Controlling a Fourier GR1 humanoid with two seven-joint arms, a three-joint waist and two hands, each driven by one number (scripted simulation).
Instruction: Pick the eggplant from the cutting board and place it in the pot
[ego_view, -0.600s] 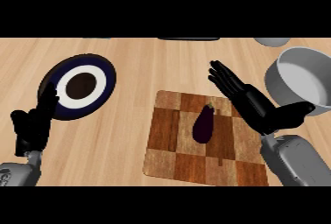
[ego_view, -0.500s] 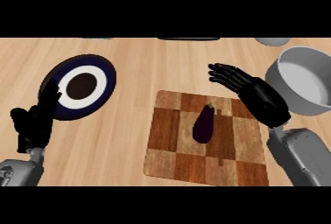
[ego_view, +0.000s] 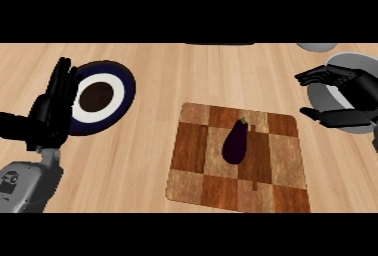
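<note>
I'm at the reach step: the one eggplant (ego_view: 235, 142) lies untouched on the single cutting board (ego_view: 199, 172). My right robot hand (ego_view: 347, 97), fingers partly curled, holding nothing, hovers over the one pot (ego_view: 354, 62); it must come back leftward. My left robot hand (ego_view: 48, 112) rests spread beside one plate (ego_view: 122, 82).

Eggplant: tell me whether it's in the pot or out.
Out. The eggplant lies flat on the cutting board, apart from the pot at the right edge; neither hand touches it.
</note>
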